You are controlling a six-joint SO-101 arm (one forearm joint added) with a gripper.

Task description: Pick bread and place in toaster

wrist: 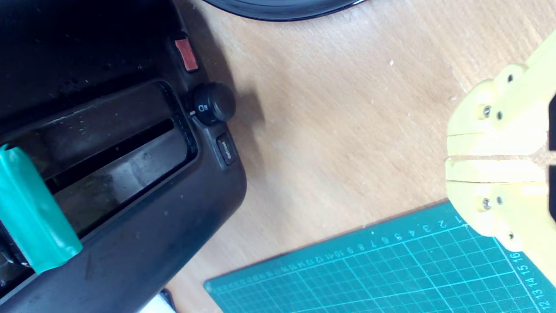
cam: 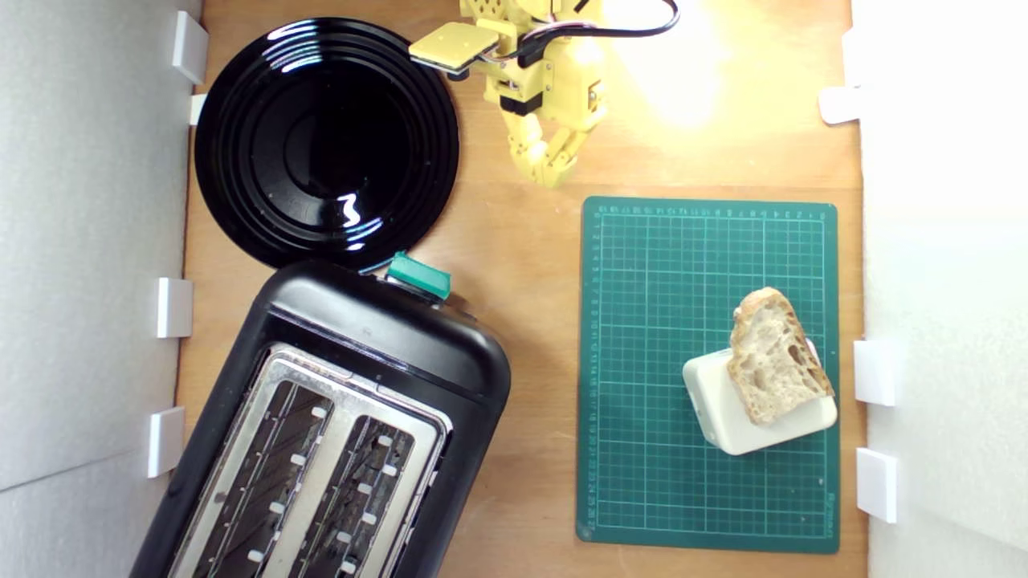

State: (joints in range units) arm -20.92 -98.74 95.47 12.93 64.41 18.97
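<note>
My yellow plastic claw (cam: pixel 552 172) hangs over bare wooden tabletop (cam: pixel 522 241) with fingers pressed together, pinching nothing, between the round glossy black plate (cam: pixel 325 140) and the green gridded cutting mat (cam: pixel 707 373). The pale holey slice of bread with brown crust (cam: pixel 775 357) lies on a white rounded rectangular box (cam: pixel 739 417) on that mat, well apart from me. The large glossy black two-slot toaster with silver top (cam: pixel 337 433) and teal lever knob (cam: pixel 418 275) sits at the exterior view's lower left, both slots empty.

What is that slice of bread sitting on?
The bread rests on a white box, which lies on the green cutting mat. The bread covers part of the box's top, so that part cannot be seen.
</note>
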